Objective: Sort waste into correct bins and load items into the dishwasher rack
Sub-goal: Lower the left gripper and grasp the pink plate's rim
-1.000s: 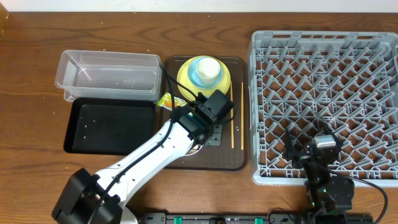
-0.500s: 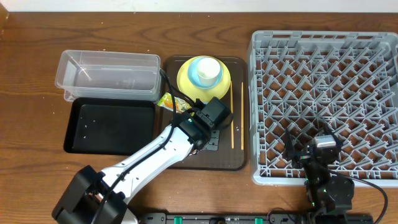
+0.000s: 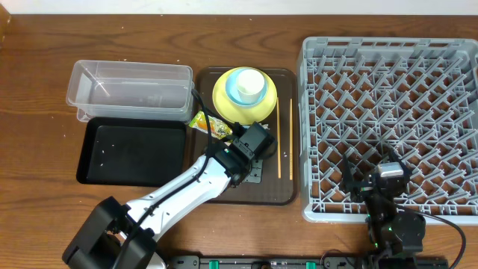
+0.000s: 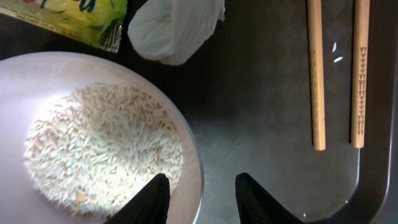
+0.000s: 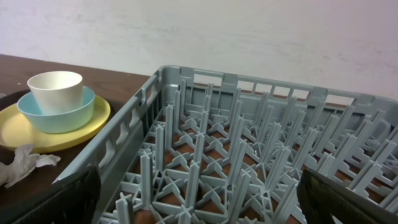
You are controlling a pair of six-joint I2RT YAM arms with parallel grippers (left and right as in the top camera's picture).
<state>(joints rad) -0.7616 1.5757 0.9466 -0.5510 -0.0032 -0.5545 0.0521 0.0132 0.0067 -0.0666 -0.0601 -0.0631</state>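
Dark wooden table point(image 3: 45, 75), seen from above and from both wrists: the left gripper point(image 4: 200, 194) hangs over a brown serving tray point(image 4: 261, 112), its two black fingers point(image 4: 152, 199) spread and straddling the rim of a white bowl point(image 4: 194, 155). One fingertip stands over the inside of the bowl, the other just outside the rim, and neither visibly presses on it. White rice point(image 4: 106, 143) fills the bowl on the inner finger's side. Beyond the fingertips lie a crumpled white paper scrap point(image 4: 174, 28) and, beside it, a green-and-orange snack wrapper point(image 4: 74, 15) that lies just beyond the bowl's far edge. Well off to the outer finger's side, two wooden chopsticks point(image 4: 316, 74) lie parallel on the tray, a couple of loose rice grains point(image 4: 336, 53) between them.

Farther along the tray, a small white cup point(image 5: 56, 87) sits inside a light blue cup point(image 5: 59, 115) on a yellow-green plate point(image 5: 18, 130). A clear plastic tub point(image 3: 78, 82) and a black tray point(image 3: 134, 153) lie side by side next to the serving tray.

Over the near part of the grey dishwasher rack point(image 3: 306, 127), the right gripper point(image 5: 199, 199) holds nothing, its fingers point(image 5: 56, 199) set wide apart, with only upright pegs ahead of and between them.
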